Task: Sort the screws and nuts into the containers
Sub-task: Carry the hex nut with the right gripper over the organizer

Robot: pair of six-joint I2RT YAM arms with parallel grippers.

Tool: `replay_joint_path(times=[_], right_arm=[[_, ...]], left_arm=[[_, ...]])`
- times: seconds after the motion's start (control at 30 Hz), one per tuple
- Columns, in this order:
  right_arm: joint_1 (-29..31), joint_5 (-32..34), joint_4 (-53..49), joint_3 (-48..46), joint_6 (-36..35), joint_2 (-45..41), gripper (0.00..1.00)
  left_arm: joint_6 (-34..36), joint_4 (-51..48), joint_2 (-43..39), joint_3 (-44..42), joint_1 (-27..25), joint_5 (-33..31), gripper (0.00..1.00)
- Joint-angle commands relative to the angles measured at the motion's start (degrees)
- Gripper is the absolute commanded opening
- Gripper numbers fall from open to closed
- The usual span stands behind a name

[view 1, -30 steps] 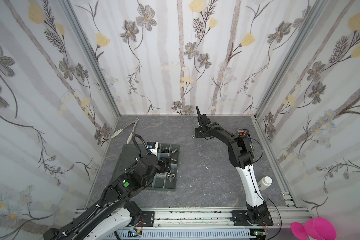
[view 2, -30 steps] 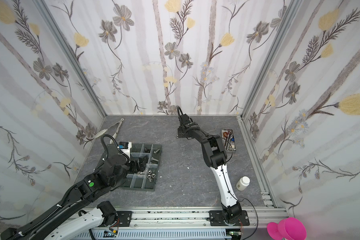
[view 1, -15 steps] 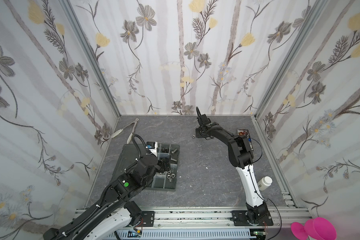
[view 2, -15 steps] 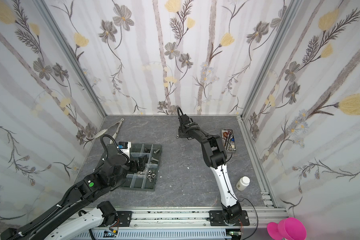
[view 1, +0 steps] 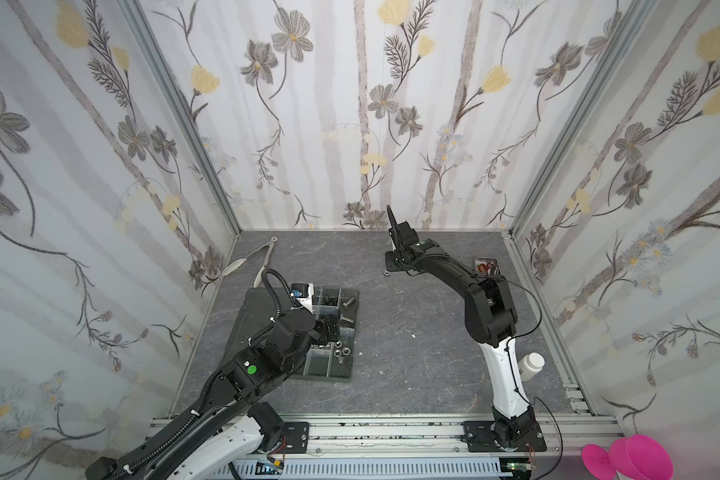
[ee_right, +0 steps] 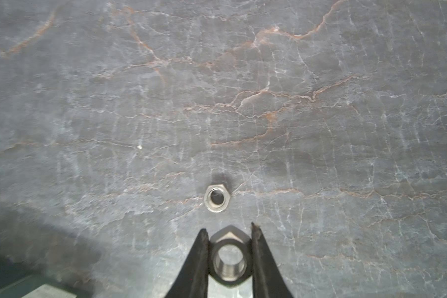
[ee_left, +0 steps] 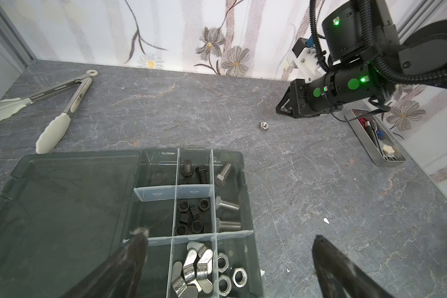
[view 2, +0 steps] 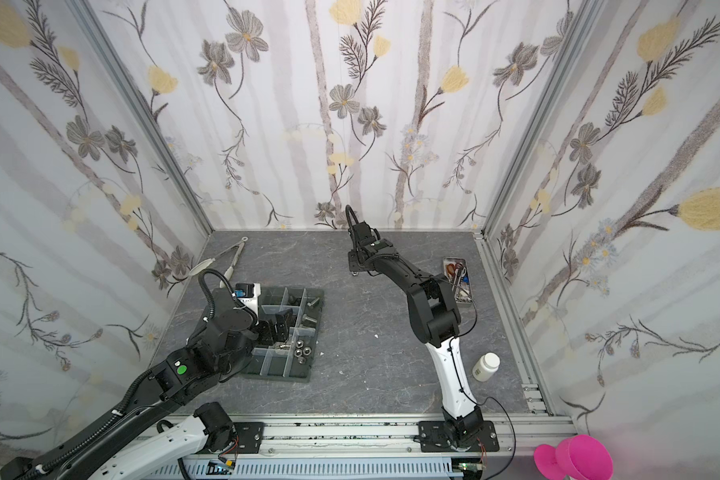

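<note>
You had the right gripper (ee_right: 229,227) clamped on a silver hex nut (ee_right: 229,260), its fingers (ee_right: 196,260) pressing two opposite flats and the threaded hole facing the wrist camera. That was a sound hold. The nut looked like hard, smooth steel, small and light, so I judged it would not give or break. It could slide or twist out if the pads sat on corners instead of flats.

A second silver nut (ee_right: 217,198) lay flat just beyond the fingertips, near the back edge of the desk (view 1: 412,374). It was low and slick, so it would need the tips right down at the surface, across its flats.

Your left gripper (ee_left: 229,236) hung empty, jaws wide apart, over the organiser tray (view 1: 333,377), which sat towards the desk's front left corner. In the tray, sorted silver hex nuts (ee_left: 230,271) lay in a cell along its right edge, towards the front. Wing nuts (ee_left: 191,268) lay in the cell beside them, with black nuts (ee_left: 194,219) and silver screws (ee_left: 227,214) in the cells behind. By my reading the held nut belonged with the sorted silver hex nuts
</note>
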Motion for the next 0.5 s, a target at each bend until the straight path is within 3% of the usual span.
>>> replay_joint_path(times=[0.0, 0.47], right_arm=[[1.14, -1.82, 2.92, -3.07, -0.10, -4.23, 0.12], [8.77, -9.50, 11.34, -22.98, 0.52, -21.21, 0.11]], left_arm=[[-0.61, 0.10, -0.45, 0.01, 0.12, -1.84, 1.00], [-0.98, 0.28, -4.38, -0.26, 0.04, -7.61, 1.00]])
